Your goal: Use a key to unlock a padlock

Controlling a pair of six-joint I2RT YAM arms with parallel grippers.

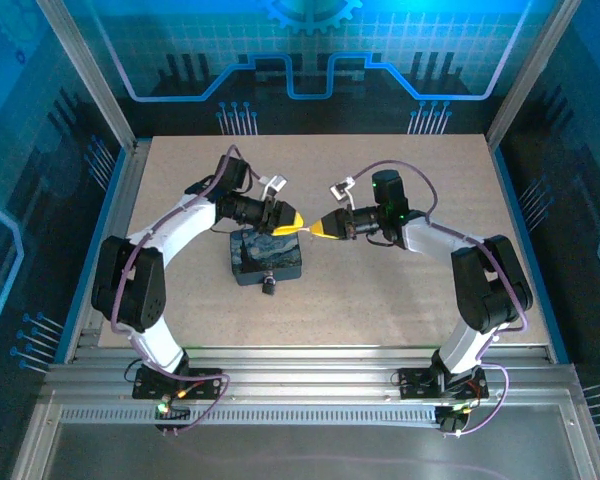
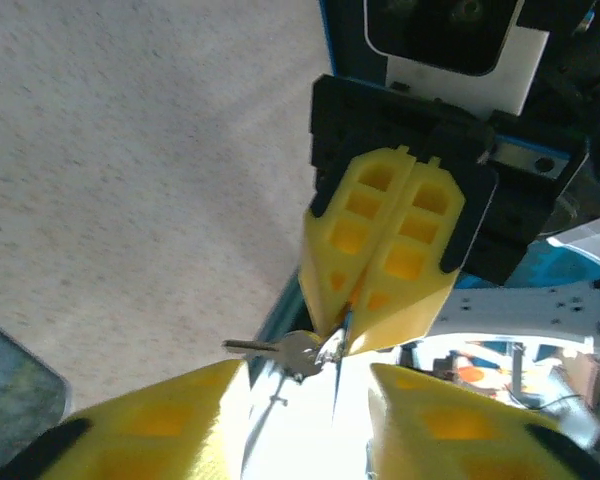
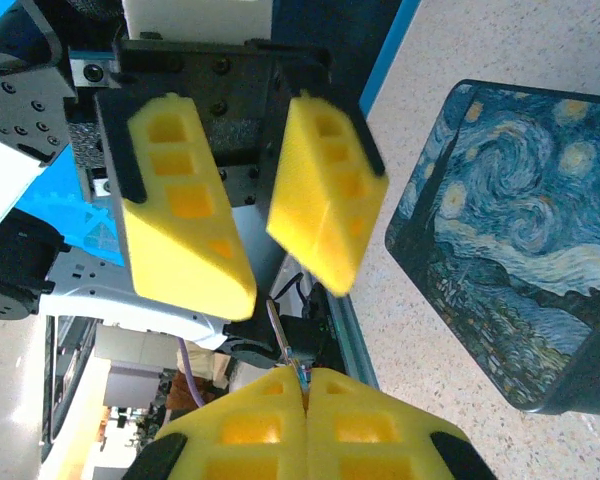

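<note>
Right fingers (image 2: 352, 318) are pinched shut on the head of the key (image 2: 280, 352). Its blade pokes sideways into the gap between the left fingers (image 3: 320, 210), which are spread apart. The key's tiny, stiff and slick, so grip the flat head, never the blade. The padlock (image 1: 269, 287) sits on the surface (image 1: 410, 300) just in front of the blue box (image 1: 267, 255), touching it, I think. Box is closed, so no telling what's inside.

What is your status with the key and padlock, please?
Left claw open. Right claw shut on the key. Padlock on the table by the box. Nothing blocking it.
</note>
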